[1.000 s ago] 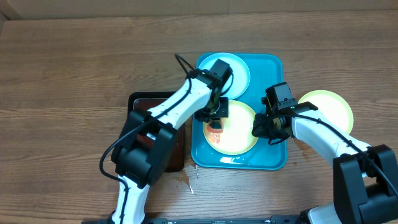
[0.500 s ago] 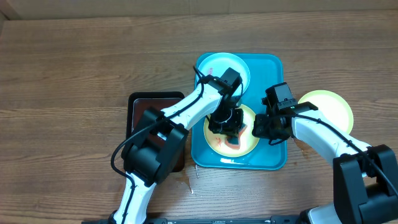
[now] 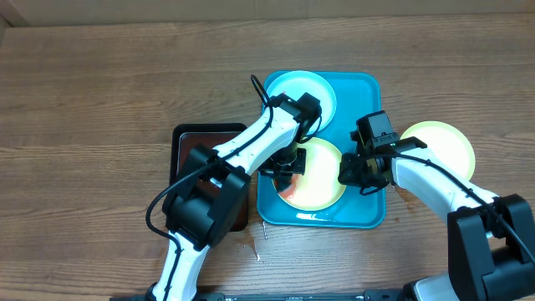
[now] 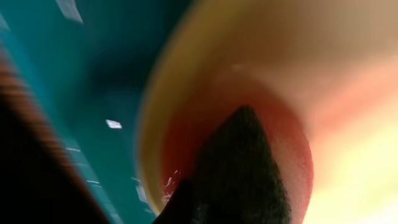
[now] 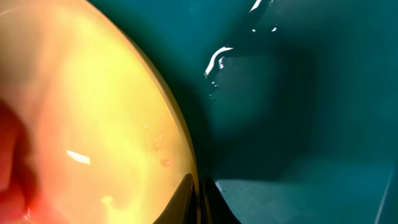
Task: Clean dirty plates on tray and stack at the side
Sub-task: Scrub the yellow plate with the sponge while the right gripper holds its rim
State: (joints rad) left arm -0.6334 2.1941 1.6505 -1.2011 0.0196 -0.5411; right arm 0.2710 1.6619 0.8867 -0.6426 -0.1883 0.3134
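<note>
Colours on and around the tray

Tray (image 3: pixel 368 213): bright turquoise, plain, glossy with white glints. Mint-rimmed plate (image 3: pixel 322 90), at the tray's far end: white centre, pale mint rim. Smeared plate (image 3: pixel 322 180), at the tray's middle: pale yellow-green, with a red-orange smear toward the tray's left edge that fades to pink in the left wrist view. Dark pad (image 4: pixel 239 168), on that smear: black, finely speckled. Outer plate (image 3: pixel 447 146), right of the tray: pale yellow-green, lighter at its centre. Small tray (image 3: pixel 188 138), left of the tray: black rim, dark red-brown inside. Tabletop (image 3: pixel 100 100), around the tray: mid-brown with wood grain. Left arm (image 3: pixel 251 142) and right arm (image 3: pixel 426 184), over the tray: white shells, black joints and cables.
</note>
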